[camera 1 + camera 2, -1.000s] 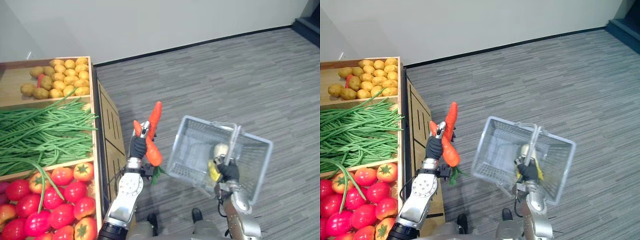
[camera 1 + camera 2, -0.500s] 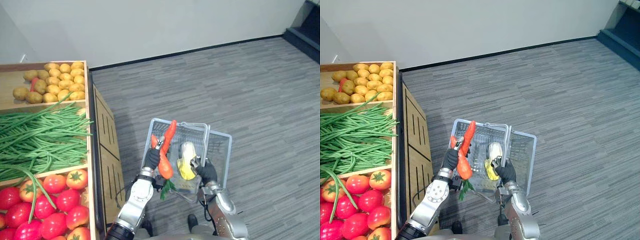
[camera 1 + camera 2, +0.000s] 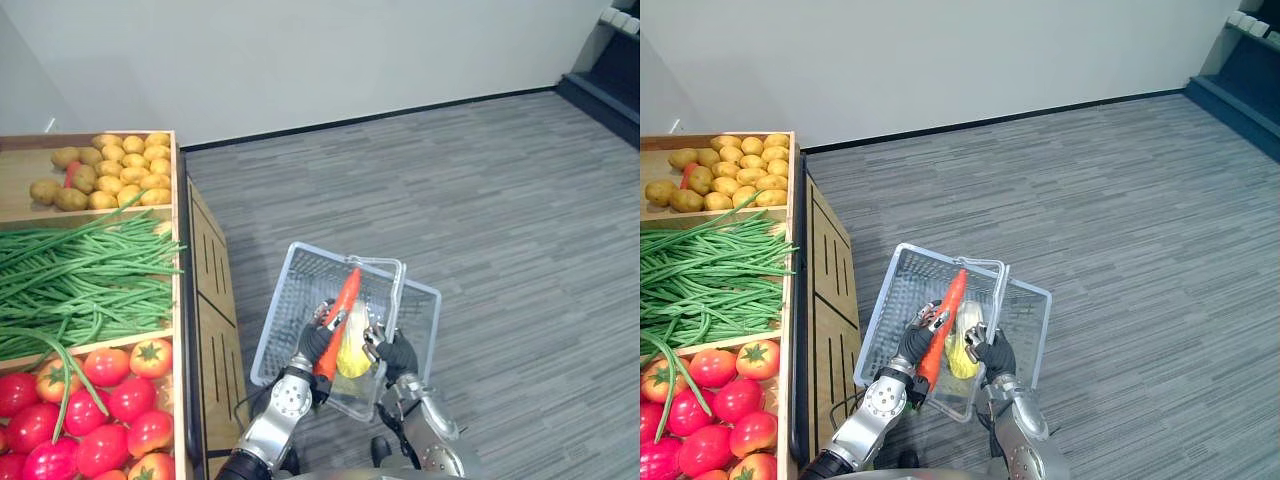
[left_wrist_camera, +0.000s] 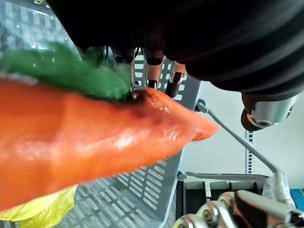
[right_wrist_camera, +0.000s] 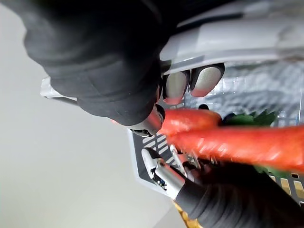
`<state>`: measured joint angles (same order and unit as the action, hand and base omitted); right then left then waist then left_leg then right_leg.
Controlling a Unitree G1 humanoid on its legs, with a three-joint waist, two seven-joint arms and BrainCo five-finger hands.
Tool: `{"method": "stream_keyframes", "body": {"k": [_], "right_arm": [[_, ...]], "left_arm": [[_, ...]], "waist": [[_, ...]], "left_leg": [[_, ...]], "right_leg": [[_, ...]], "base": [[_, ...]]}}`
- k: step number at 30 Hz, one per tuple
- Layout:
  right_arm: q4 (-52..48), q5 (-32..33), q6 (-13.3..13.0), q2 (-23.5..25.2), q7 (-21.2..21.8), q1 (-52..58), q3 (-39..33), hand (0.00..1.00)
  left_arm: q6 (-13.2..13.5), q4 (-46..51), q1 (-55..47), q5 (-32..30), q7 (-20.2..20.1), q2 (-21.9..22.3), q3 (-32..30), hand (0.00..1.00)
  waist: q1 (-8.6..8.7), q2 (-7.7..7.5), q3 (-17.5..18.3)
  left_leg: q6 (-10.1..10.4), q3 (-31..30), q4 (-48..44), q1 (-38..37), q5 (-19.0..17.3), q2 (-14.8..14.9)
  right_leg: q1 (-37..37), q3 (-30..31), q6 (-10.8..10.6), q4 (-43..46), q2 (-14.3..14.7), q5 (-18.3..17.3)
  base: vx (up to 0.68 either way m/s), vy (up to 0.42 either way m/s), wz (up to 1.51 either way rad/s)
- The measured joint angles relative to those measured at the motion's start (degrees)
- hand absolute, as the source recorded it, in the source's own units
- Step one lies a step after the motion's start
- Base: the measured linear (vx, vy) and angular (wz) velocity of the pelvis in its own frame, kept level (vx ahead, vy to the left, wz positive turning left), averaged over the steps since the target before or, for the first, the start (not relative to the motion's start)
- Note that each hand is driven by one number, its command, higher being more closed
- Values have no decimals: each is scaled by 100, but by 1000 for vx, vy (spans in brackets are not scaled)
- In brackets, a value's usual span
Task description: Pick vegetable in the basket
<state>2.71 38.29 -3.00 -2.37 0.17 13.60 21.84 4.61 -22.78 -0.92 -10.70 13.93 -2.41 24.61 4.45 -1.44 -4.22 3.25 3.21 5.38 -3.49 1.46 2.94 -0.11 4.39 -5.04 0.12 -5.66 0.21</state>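
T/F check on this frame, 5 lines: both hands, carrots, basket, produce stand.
1. The left hand is letting go of the carrots. True.
2. The carrots lie loose on the floor of the basket. False: the left hand is releasing them into the basket, tips up.
3. The right hand grips the basket's handle. True.
4. The basket is empty. False: a yellow vegetable lies in it.
5. Beans fill the far compartment of the stand. False: potatoes are at the far end, beans in the middle, tomatoes nearest the robot.
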Motion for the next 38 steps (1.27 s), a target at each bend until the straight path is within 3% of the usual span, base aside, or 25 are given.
{"method": "stream_keyframes", "body": {"k": [8, 20, 24, 31, 38], "right_arm": [[-1, -105, 38, -7, 25, 17, 58, 100], [22, -1785, 119, 34, -235, 242, -940, 100], [45, -2121, 121, 83, -393, 323, -1700, 100], [279, -2749, 112, 29, -400, 380, -2828, 100], [1013, -3132, 114, -127, -379, 385, -3192, 100]], "left_arm": [[-33, -7, 85, -298, 5, -8, -12, 0], [123, 1474, 62, -670, -19, -23, -70, 0], [294, 1965, -342, -326, -37, -8, -512, 0], [341, 2071, -1123, 538, -272, -115, -1653, 0], [337, 1589, -1485, 1002, -619, -268, -2410, 0]], "waist": [[-2, -25, 157], [-20, 47, 152], [-18, 114, 170], [-34, 157, 198], [-83, 150, 192]], "left_leg": [[-10, -22, -3, -26, 10, -3], [-10, -128, -2, 16, 9, -8], [-9, -166, -1, 42, 9, -14], [-7, -257, -1, -22, 10, -22], [16, -336, 0, 7, 26, -28]], "right_leg": [[83, -91, 0, -61, -11, 0], [89, -160, 0, -73, -13, -2], [102, -234, -6, -102, 0, -5], [245, -354, -25, -136, -6, -26], [282, -507, -26, -130, -14, -57]], "base": [[3, -3, 3], [-11, -5, 2], [-8, -12, 6], [-7, -10, 8], [-33, -7, 11]]}}
